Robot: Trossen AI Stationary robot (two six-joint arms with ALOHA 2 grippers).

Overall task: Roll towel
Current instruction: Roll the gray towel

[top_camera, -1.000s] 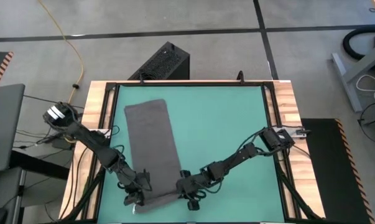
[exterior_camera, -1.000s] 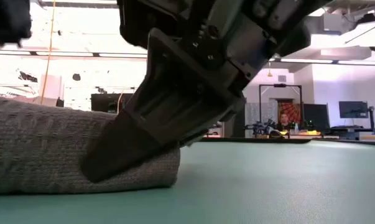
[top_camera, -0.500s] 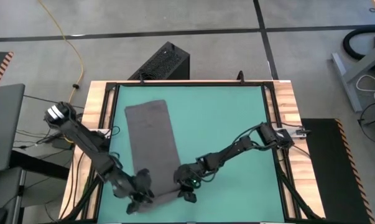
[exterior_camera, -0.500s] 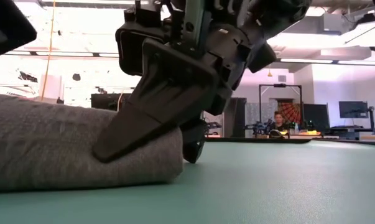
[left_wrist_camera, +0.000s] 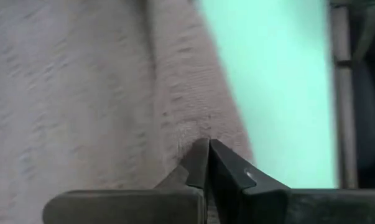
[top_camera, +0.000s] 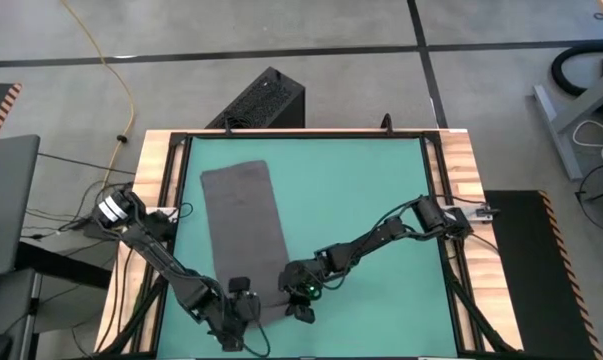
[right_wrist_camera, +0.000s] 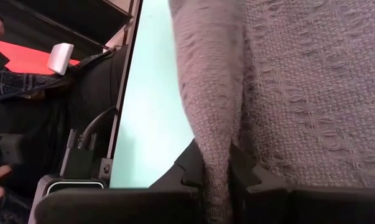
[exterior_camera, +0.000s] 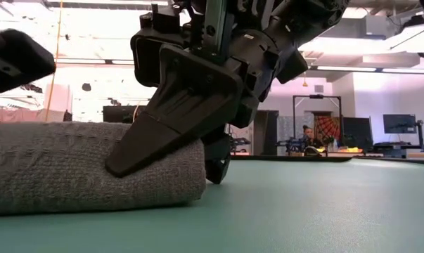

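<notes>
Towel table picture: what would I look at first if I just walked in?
First, the long grey towel lying on the green table, its near end folded into a fat roll. Next, both black robot arms bent down to that roll: the right gripper pinches a fold of cloth, and the left gripper is shut at the roll's other end.
</notes>
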